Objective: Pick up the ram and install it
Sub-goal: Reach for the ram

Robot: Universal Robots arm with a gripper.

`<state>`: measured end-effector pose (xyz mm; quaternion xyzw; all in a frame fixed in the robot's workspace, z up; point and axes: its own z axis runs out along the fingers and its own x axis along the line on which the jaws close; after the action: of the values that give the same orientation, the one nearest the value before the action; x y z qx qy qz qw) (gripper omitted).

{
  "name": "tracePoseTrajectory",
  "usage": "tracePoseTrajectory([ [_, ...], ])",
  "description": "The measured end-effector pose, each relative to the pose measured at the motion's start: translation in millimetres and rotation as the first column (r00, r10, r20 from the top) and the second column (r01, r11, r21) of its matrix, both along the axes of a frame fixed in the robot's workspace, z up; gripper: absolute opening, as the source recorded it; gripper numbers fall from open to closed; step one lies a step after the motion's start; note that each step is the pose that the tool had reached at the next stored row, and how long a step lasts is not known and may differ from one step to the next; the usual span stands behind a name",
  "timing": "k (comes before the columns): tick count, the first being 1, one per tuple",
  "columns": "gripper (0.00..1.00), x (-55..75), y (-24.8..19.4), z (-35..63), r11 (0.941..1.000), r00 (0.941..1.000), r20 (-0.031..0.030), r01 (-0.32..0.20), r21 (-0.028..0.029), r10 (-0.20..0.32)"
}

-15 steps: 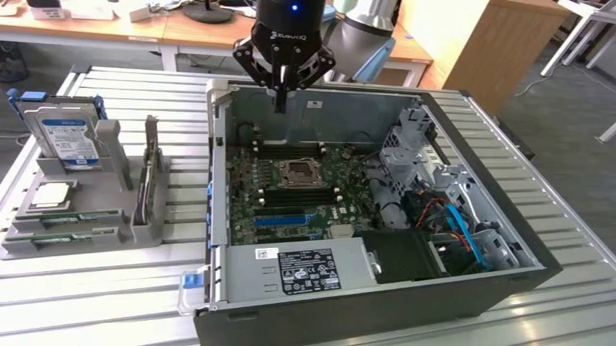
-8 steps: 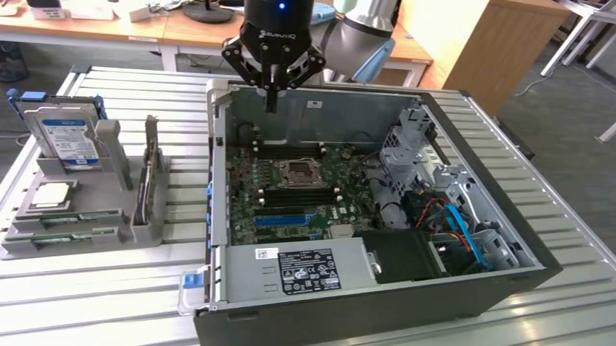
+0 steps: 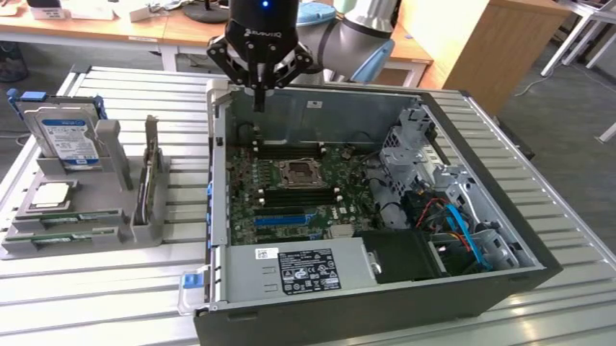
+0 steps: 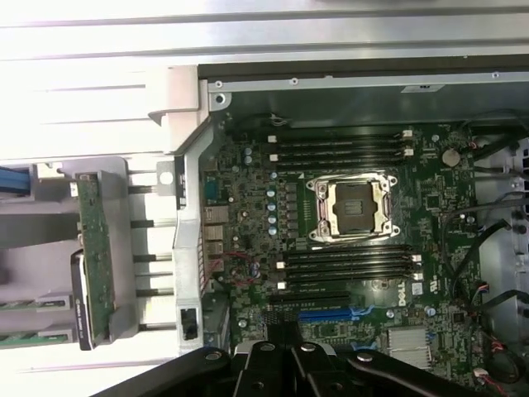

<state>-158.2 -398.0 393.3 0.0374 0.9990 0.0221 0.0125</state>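
Observation:
Two green ram sticks [image 3: 69, 219] lie flat in a grey holder [image 3: 114, 148] on the exterior view's left, beside the open computer case [image 3: 500, 238]; their ends are in the wrist view [image 4: 25, 304]. My gripper [image 3: 258, 99] hangs shut with nothing in it above the case's far wall, well apart from the ram. In the wrist view its black fingers [image 4: 264, 368] sit together over the motherboard [image 4: 248, 190]. Empty black memory slots [image 4: 343, 265] run on both sides of the open processor socket [image 4: 354, 207].
The holder also carries a silver hard drive [image 3: 69, 140] standing upright, a square processor chip [image 3: 53, 194] and an upright green card [image 3: 149, 173]. Inside the case are a power supply [image 3: 298, 270], drive cages [image 3: 409, 144] and loose cables [image 3: 452, 216]. Desks stand behind.

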Motion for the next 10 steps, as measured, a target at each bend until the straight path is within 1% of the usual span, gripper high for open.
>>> tracePoseTrajectory([
  [10, 0.11, -22.3, 1.2, -0.1, 1.0, 1.0, 0.0, 0.0, 0.0, 0.0],
])
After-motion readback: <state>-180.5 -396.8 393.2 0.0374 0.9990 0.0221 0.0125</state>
